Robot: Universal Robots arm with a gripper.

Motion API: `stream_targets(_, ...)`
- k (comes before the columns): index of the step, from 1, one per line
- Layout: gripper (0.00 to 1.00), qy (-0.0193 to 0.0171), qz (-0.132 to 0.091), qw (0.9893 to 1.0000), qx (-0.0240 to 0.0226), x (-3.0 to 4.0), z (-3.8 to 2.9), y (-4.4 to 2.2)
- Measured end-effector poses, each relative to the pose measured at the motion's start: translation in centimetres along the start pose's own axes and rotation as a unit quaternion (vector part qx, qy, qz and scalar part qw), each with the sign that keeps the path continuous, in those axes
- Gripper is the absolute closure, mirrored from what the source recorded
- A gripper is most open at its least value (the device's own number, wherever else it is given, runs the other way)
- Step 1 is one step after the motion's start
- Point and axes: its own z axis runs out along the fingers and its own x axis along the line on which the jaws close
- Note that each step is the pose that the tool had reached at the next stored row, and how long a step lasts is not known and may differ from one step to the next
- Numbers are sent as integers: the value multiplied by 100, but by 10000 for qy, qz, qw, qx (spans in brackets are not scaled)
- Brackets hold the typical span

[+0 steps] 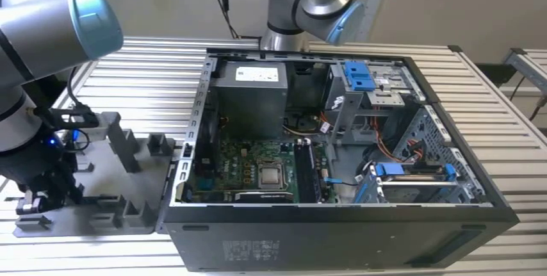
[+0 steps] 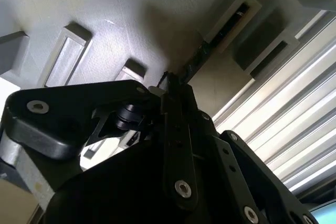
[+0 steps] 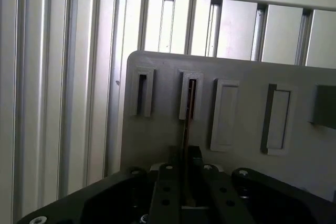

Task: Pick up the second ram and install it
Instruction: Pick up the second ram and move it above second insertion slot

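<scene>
The second ram (image 3: 186, 129) shows edge-on as a thin dark strip, running from a raised slot (image 3: 190, 95) of the grey holder plate (image 3: 157, 140) back to my gripper (image 3: 186, 156). The fingers stand close on either side of the strip, shut on it. In the second wrist view the ram (image 2: 198, 56) reaches from the gripper (image 2: 173, 85) to a slot block (image 2: 231, 17). In the exterior view my gripper (image 1: 34, 202) is low over the holder plate (image 1: 111, 180), left of the open computer case (image 1: 342, 225).
The case holds a motherboard with long black memory slots (image 1: 306, 173), a processor socket (image 1: 271, 175), a power supply (image 1: 250, 93) and blue drive clips (image 1: 359, 75). A second arm (image 1: 312, 7) stands behind the case. More raised blocks (image 1: 128, 148) rise from the holder. The table is ribbed aluminium (image 3: 63, 77).
</scene>
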Motion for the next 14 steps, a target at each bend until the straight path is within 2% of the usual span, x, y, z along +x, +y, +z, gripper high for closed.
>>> stream_targets(4,79,0,0,10000,0,0,0,1)
stream_targets(6,82,0,0,10000,0,0,0,2)
stream_targets(7,86,0,0,10000,0,0,0,2)
stream_targets(14,86,0,0,10000,0,0,0,6)
